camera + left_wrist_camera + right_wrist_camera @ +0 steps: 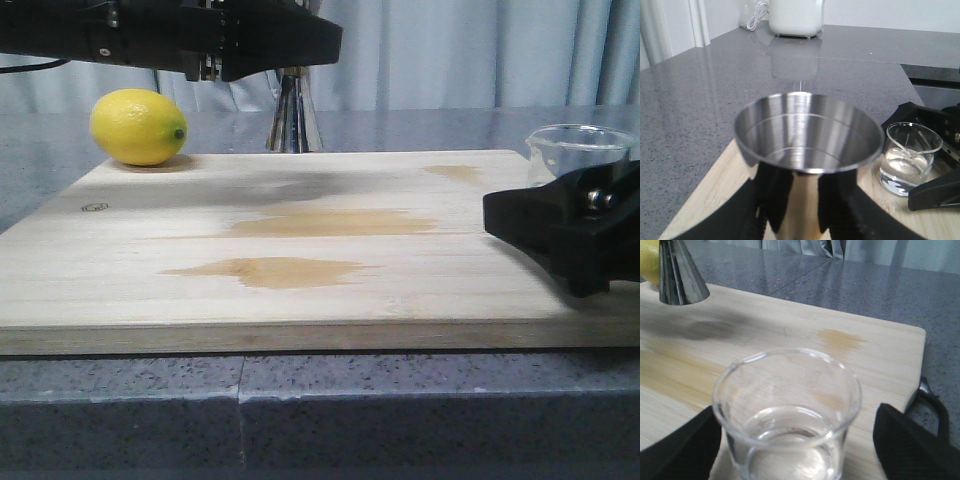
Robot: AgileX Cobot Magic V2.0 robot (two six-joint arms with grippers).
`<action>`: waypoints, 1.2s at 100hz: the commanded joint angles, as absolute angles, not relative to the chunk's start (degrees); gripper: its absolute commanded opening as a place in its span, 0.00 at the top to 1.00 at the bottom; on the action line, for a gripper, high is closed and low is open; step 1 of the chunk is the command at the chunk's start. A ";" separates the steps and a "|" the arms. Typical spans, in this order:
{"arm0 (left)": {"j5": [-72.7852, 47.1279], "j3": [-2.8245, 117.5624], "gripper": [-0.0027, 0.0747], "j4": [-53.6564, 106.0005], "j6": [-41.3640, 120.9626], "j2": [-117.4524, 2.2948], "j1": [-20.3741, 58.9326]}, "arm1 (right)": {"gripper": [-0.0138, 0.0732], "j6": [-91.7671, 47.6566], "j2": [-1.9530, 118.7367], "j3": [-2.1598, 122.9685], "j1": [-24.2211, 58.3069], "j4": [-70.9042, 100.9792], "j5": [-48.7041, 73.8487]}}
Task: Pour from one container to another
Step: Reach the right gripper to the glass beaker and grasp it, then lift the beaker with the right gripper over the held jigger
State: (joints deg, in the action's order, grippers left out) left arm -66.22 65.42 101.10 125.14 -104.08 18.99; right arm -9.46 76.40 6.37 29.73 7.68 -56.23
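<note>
Steel jigger [805, 150] upright at far edge of wooden board [300, 250], pinched by left gripper [802, 205]. Glass beaker [787, 415], holding clear liquid, at board's right end between spread right gripper [790, 450] fingers. Lemon [138, 127] far left.

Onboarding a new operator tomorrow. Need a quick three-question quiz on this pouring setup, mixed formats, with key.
1. True or false: the beaker already holds some clear liquid.
2. Multiple choice: which arm's gripper is around the jigger? A) left gripper B) right gripper C) neither
3. Short answer: what fruit sits at the far left corner of the wooden board?

Key:
1. True. Liquid shows in its bottom in both wrist views.
2. A. Its fingers flank the jigger's body; the right gripper's fingers stand apart either side of the beaker.
3. A lemon.
</note>
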 commanded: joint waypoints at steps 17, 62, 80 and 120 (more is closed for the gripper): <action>-71.95 67.05 0.71 105.96 124.76 -101.52 19.53 | 0.28 -10.02 76.29 6.70 29.79 7.14 -64.25; -71.95 67.05 0.71 105.96 124.76 -101.52 19.53 | 0.52 -10.02 76.29 4.09 29.79 7.25 -70.59; -71.95 67.05 0.71 105.96 124.76 -101.52 19.53 | 0.52 -10.02 75.22 4.20 29.79 8.10 -74.73; -71.95 67.05 0.71 105.96 124.76 -101.52 19.53 | 0.52 -9.94 66.57 14.58 29.79 8.15 -56.13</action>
State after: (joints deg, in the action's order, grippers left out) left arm -66.22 65.42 101.01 125.04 -104.08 18.99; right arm -9.57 69.22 10.28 29.73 8.35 -58.55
